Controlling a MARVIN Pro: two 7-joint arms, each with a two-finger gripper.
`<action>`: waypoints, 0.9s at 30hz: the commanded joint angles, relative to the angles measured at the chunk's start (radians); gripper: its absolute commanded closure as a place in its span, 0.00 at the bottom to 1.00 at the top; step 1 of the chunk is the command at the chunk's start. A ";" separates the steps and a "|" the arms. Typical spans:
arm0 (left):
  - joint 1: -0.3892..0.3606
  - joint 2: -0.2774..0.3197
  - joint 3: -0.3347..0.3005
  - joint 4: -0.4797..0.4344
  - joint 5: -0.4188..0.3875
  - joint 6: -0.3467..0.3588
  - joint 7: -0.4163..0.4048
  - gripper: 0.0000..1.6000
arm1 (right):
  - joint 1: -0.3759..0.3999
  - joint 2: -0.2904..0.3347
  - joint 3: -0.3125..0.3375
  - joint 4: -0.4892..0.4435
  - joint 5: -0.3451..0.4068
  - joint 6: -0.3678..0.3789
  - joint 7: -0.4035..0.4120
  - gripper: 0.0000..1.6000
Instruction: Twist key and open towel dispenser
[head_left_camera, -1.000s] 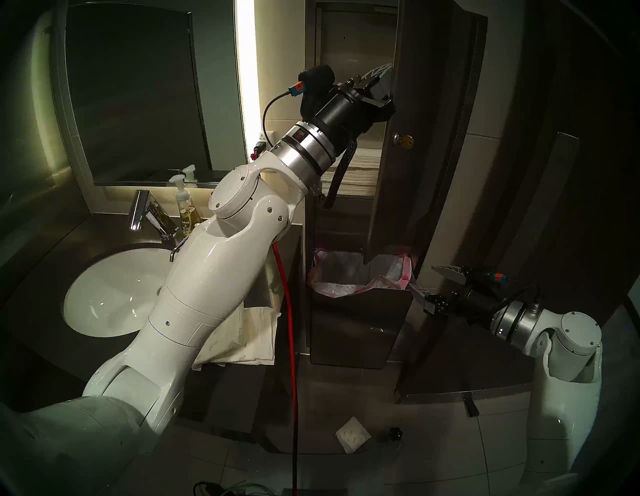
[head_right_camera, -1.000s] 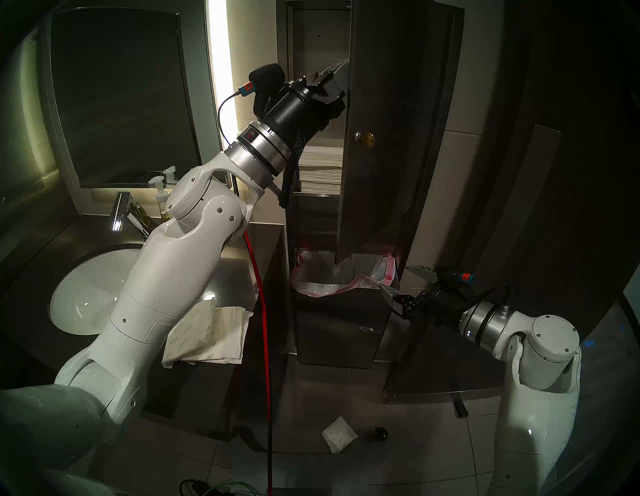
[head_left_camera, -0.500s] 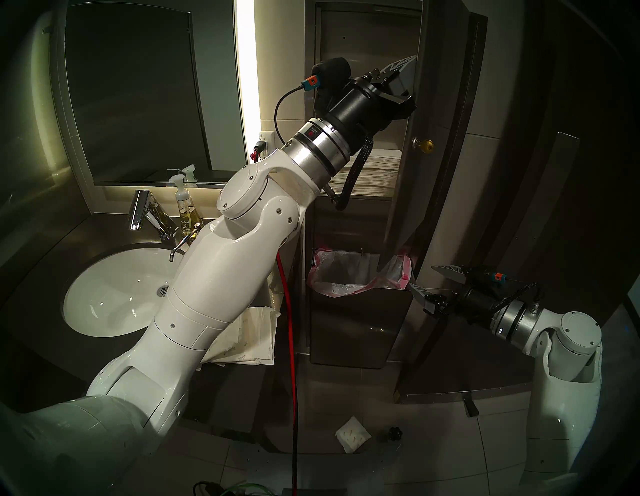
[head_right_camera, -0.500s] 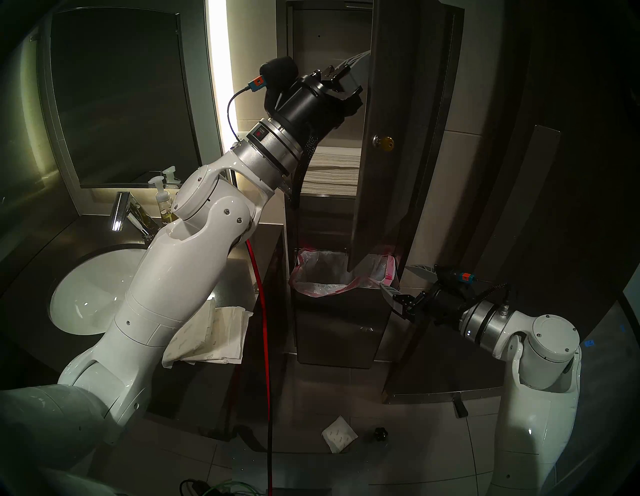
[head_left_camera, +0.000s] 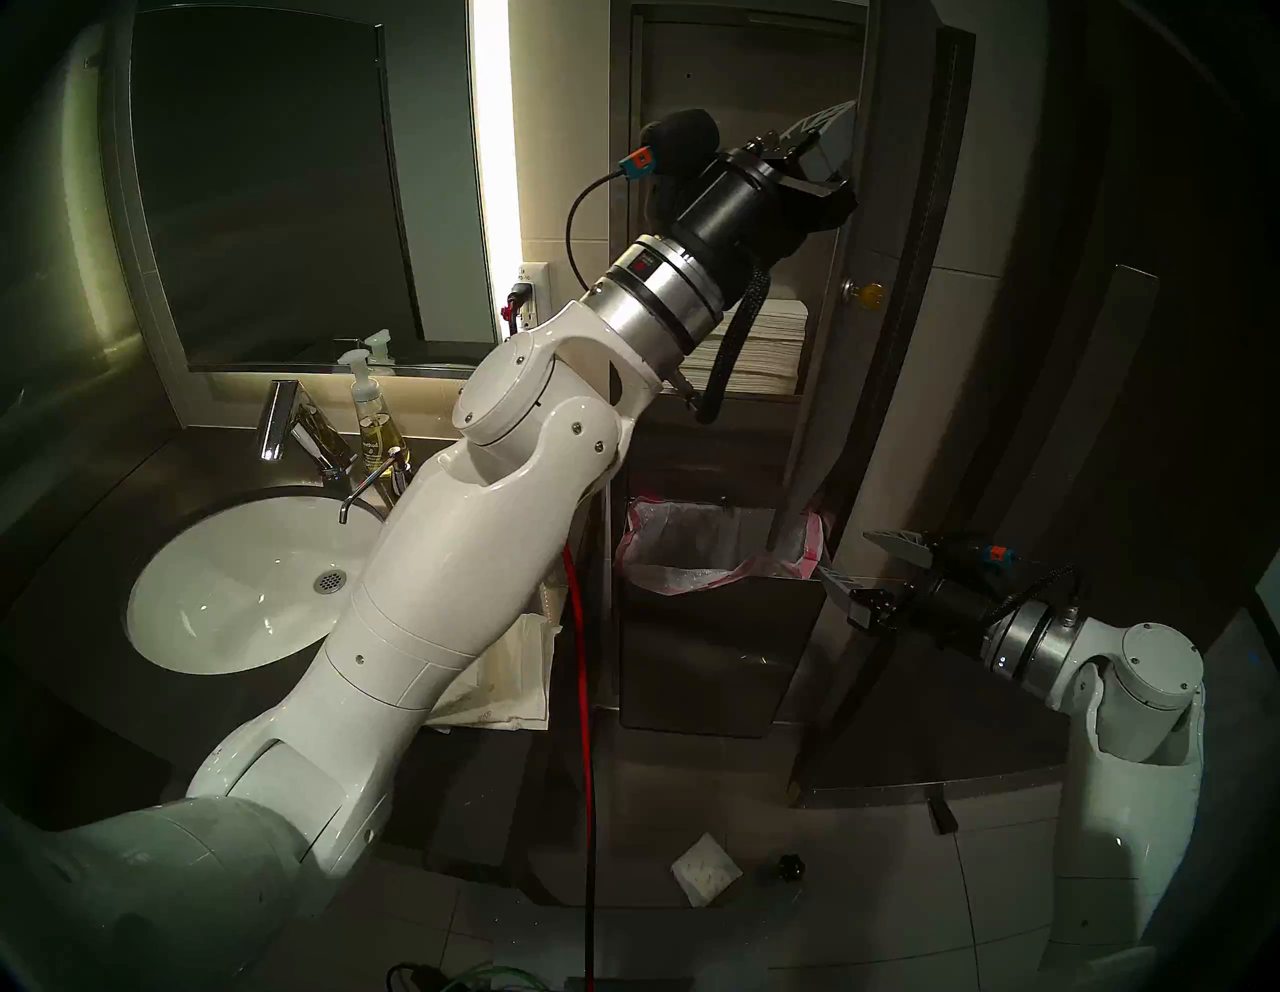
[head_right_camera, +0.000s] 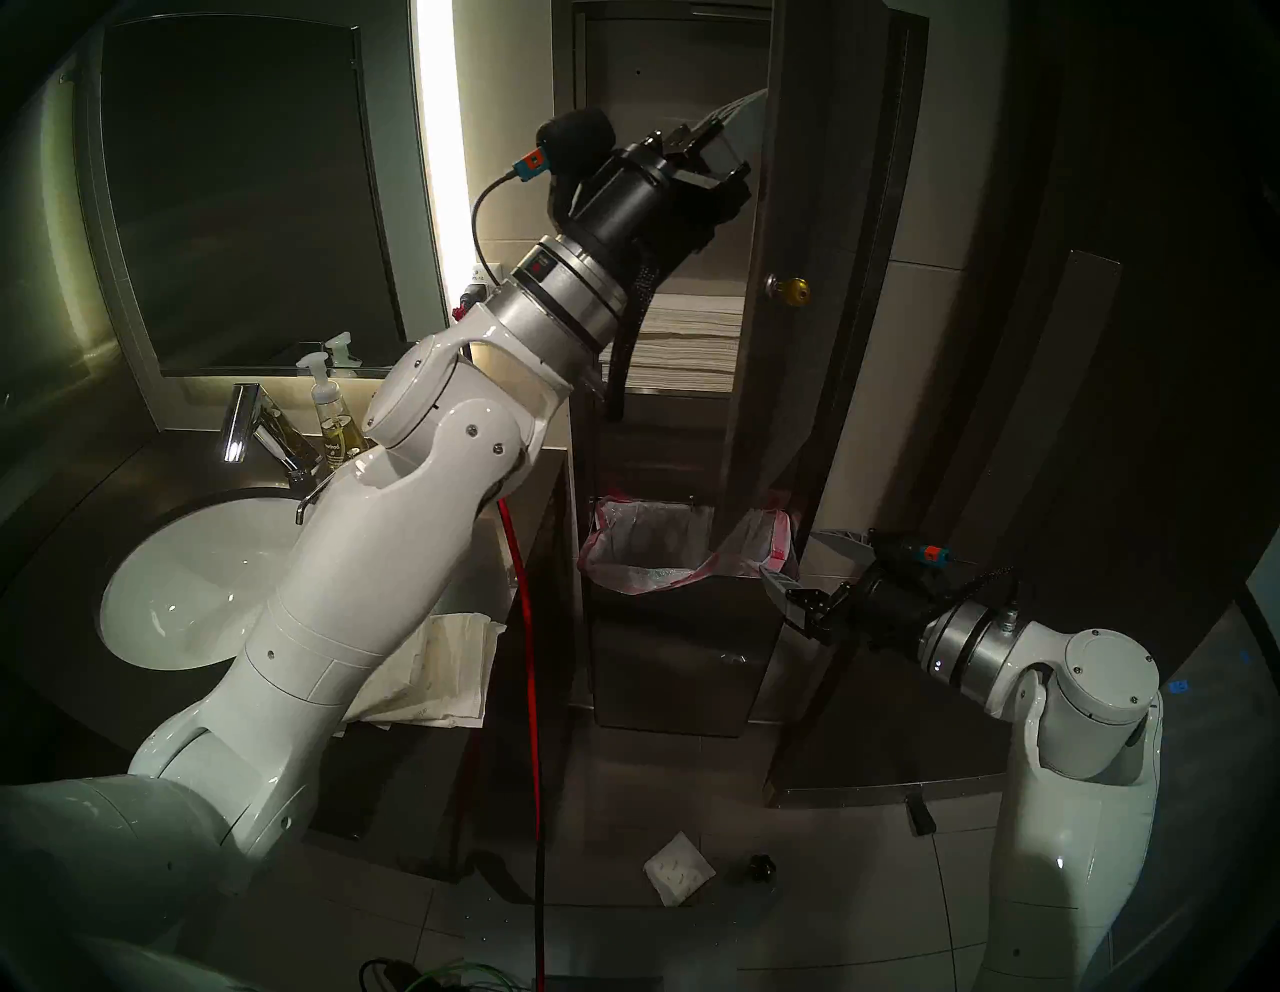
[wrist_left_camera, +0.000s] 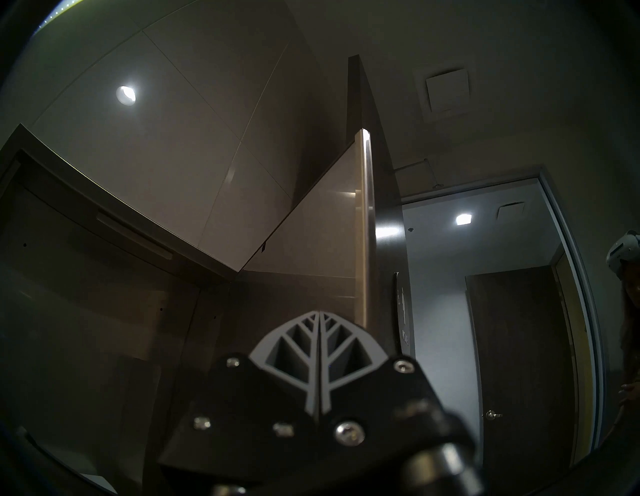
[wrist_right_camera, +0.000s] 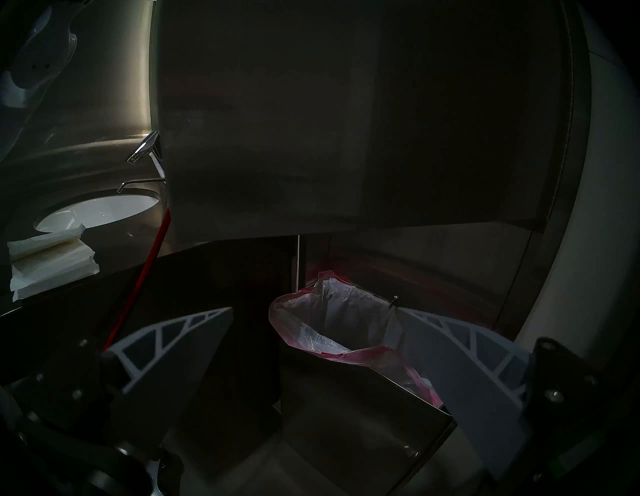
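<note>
From the head cameras, the tall brushed stainless-steel towel dispenser on the wall stands open, its full-height hinged door swung far out to the right, a stack of white folded paper towels showing inside. The tiny key with a round amber-yellow head sits in the door's lock, below and just right of the left gripper, whose closed fingers lie against the door's inner face near its free edge, holding nothing. This looks like the last step, pushing the door fully open; the next move likely calls for only a little more push, then drawing clear. In the left wrist view, the grey ribbed fingers meet tip to tip, just beside the door's bright edge. In the right wrist view, the right gripper stands wide apart and empty, well below the key, over a steel waste bin with a pink-edged bag.
</note>
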 joint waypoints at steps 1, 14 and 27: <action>-0.009 -0.045 0.029 -0.011 -0.012 -0.008 0.002 1.00 | 0.007 0.002 -0.002 -0.007 -0.002 0.003 -0.002 0.00; -0.012 -0.062 0.051 -0.003 -0.023 -0.023 0.010 1.00 | 0.007 0.002 -0.003 -0.007 -0.002 0.004 -0.002 0.00; -0.027 -0.080 0.067 0.027 -0.034 -0.036 -0.005 1.00 | 0.007 0.002 -0.003 -0.007 -0.002 0.004 -0.002 0.00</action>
